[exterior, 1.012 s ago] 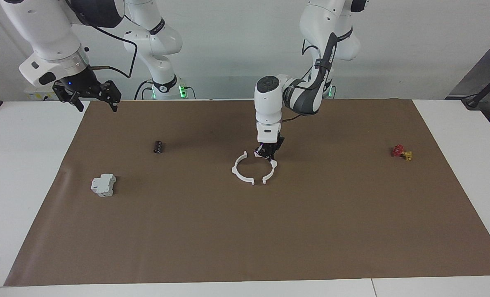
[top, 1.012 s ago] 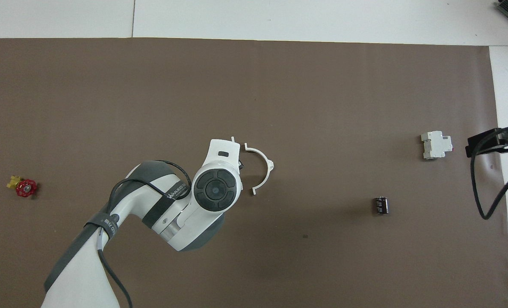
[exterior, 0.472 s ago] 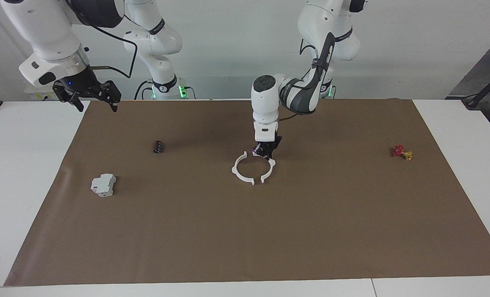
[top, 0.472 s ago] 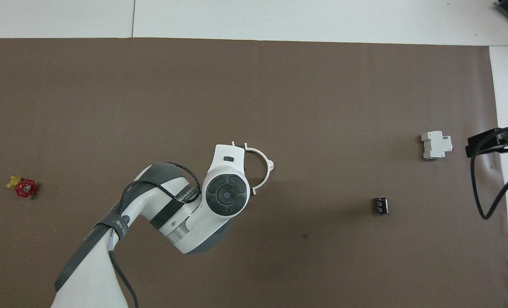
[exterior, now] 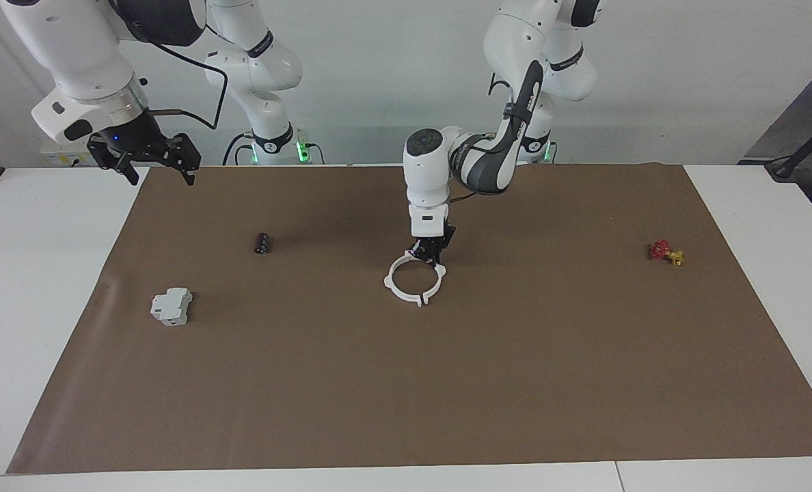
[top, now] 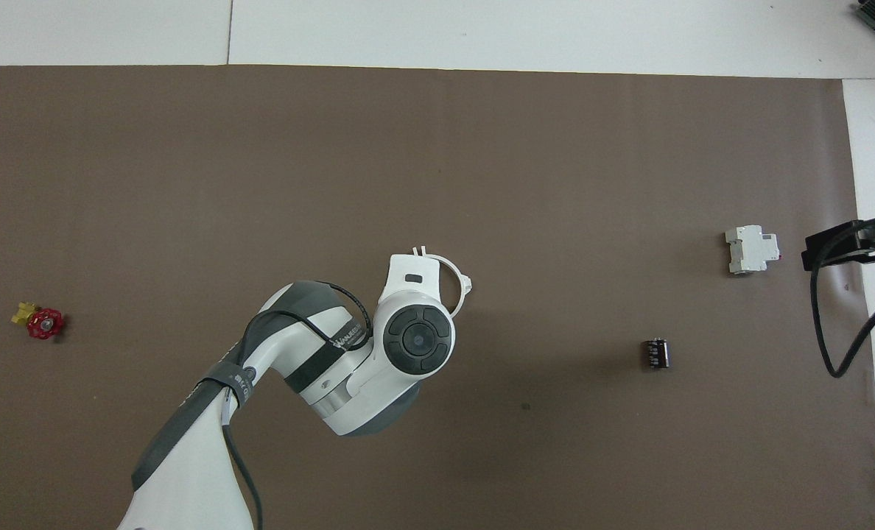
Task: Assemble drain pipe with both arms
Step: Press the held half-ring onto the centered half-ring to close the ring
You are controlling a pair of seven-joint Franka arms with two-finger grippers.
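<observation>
Item: drain pipe (exterior: 414,281), two thin white plastic half-circle arcs lying as a near-closed ring at mid tabletop (exterior: 37,287), on the brown mat.

Left end effector (exterior: 428,257): clamped on the arc's robot-side end.

Right end effector (exterior: 152,161): jaws wide, empty, waiting over the mat's right side edge, well apart from the ring.

Risk: the unheld arc could skid under sideways pressure; tabs may misalign or override.

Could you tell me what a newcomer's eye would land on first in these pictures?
First, the left end effector, shut on one white arc of the drain pipe at the middle of the brown mat. The right end effector waits open over the mat's right side edge; a red valve stands out toward the left arm's end.
</observation>
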